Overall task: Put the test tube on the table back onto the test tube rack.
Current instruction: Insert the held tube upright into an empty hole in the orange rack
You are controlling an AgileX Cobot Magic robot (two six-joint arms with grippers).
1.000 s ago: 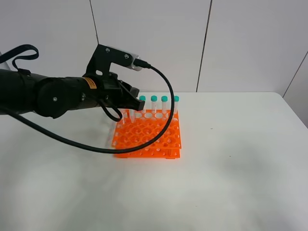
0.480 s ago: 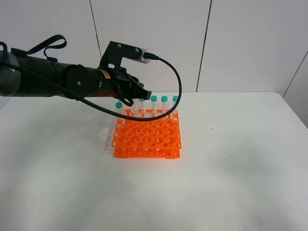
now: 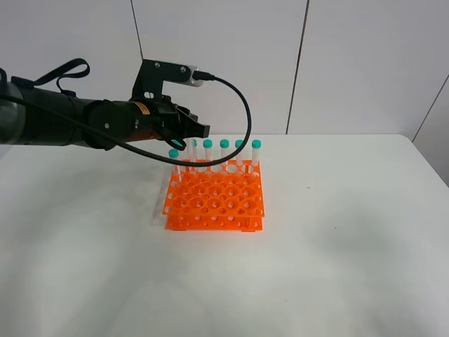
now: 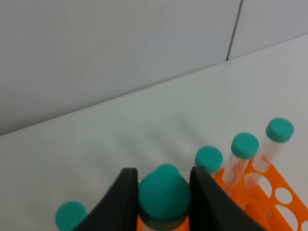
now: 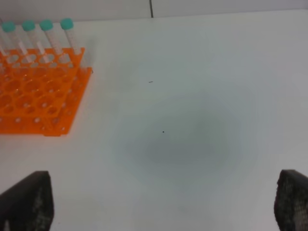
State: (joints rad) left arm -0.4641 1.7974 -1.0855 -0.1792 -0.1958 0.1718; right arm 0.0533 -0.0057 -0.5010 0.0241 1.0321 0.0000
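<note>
**Surface and room.** We see a plain white matte tabletop [image 3: 337, 246] with a rounded far corner. Behind it stands a white panelled wall [image 3: 365, 63] divided by dark vertical seams. The right wrist view shows a faint grey shadow patch and two tiny dark specks on the tabletop, beside the test tube rack [image 3: 214, 200].

**Task items.** The orange rack stands on the tabletop. The other tubes [image 3: 224, 151], with teal caps, stand upright along the rack's rear row. The test tube [image 4: 163, 197] is at that same rear row, and the left gripper [image 4: 163, 171] pinches its cap between two dark fingers [image 4: 120, 202].

**Right gripper.** The right gripper [image 5: 159, 204] is spread wide over bare tabletop, well apart from the rack, with nothing between its fingers.

**Hidden or unclear.**
- In the left wrist view, the fingers and the frame edge cut off the tube's body below its cap.
- We cannot tell whether its tip sits in a rack hole.
- In the high view, the left gripper partly covers that tube.
- Only the right gripper's finger ends show, cut off at the frame corners.
</note>
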